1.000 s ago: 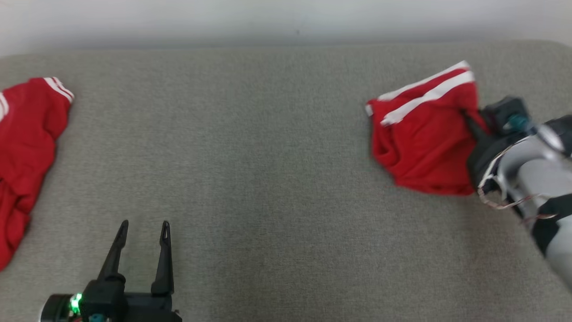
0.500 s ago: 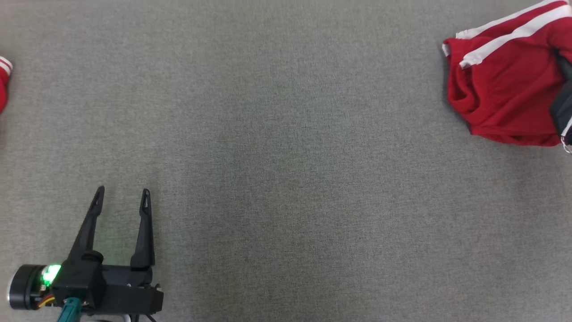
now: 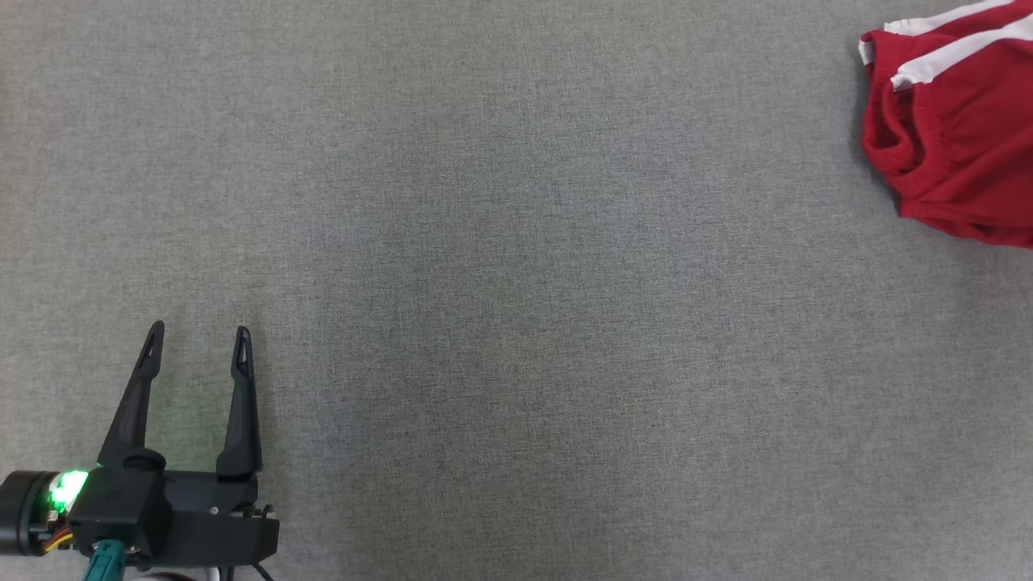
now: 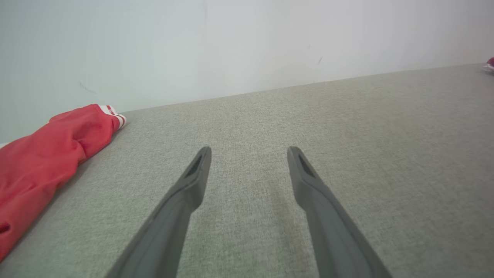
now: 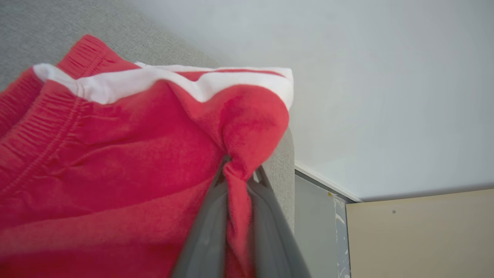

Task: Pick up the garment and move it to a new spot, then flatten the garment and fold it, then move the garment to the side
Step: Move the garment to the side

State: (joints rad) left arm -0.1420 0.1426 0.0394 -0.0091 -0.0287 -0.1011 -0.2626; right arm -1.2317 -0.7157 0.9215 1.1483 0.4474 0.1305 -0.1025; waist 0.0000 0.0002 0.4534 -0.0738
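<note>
The garment [image 3: 960, 129] is red with white stripes and lies bunched at the top right edge of the head view, on the grey fabric surface [image 3: 516, 282]. In the right wrist view my right gripper [image 5: 241, 168] is shut on a twisted fold of the garment [image 5: 115, 154], which hangs in front of the fingers near the surface's end. My left gripper [image 3: 198, 331] stands open at the lower left, far from the garment, with nothing between its fingers [image 4: 193, 185].
A second red piece of clothing [image 4: 46, 154] lies to the left of my left gripper, near the pale wall [image 4: 247, 46]. The grey surface ends at an edge [image 5: 283, 170] beside the held fold. A beige panel [image 5: 420, 231] lies beyond it.
The head camera has moved closer to the surface. The garment now shows at the view's right edge, the right arm and the second red piece have left it. Both grippers keep their states.
</note>
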